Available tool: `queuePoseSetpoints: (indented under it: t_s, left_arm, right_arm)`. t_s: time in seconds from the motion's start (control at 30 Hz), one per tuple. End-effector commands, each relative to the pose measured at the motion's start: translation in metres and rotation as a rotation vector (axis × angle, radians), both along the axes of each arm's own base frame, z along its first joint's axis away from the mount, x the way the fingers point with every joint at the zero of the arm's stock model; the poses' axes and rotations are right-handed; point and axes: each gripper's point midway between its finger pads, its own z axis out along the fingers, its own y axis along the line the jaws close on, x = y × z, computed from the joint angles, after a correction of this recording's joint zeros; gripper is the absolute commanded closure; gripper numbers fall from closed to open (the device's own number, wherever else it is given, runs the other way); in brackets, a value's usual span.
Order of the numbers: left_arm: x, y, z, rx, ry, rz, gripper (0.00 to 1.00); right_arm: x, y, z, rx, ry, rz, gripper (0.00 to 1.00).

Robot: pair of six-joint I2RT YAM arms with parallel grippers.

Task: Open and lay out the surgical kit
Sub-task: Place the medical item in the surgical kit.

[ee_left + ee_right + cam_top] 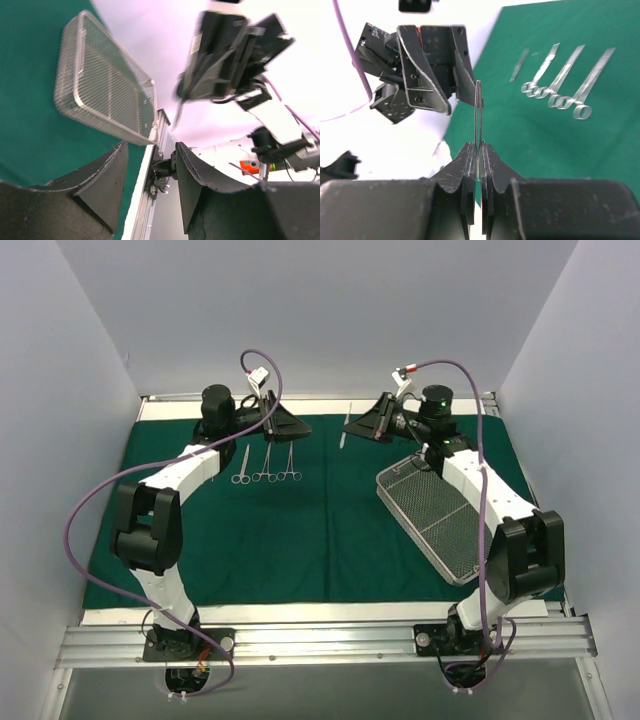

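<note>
Between the right gripper's clenched fingers sits a slim silver instrument. In the top view its long axis runs roughly near-to-far, over the far strip of the dark green cloth. Facing it across a gap, the left gripper stands half spread and empty. Beside it three scissor-handled instruments lie parallel, rings toward the near edge, with a thin piece alongside. Bare cloth separates them from the wire-mesh tray, which is set diagonally by the cloth's right edge. A white cable tag is too small to read.
</note>
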Motion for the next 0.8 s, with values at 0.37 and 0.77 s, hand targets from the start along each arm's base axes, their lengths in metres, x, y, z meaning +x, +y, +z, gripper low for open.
queuePoseSetpoints:
  t_s: [0.37, 0.77]
  left_arm:
    - [-0.020, -0.020, 0.029, -0.028, -0.151, -0.100, 0.49]
    - [-0.029, -0.033, 0.037, -0.056, -0.180, -0.138, 0.52]
  right_arm:
    - [-0.005, 0.046, 0.051, 0.146, -0.108, 0.154, 1.00]
    - [-0.009, 0.057, 0.043, 0.161, -0.080, 0.181, 1.00]
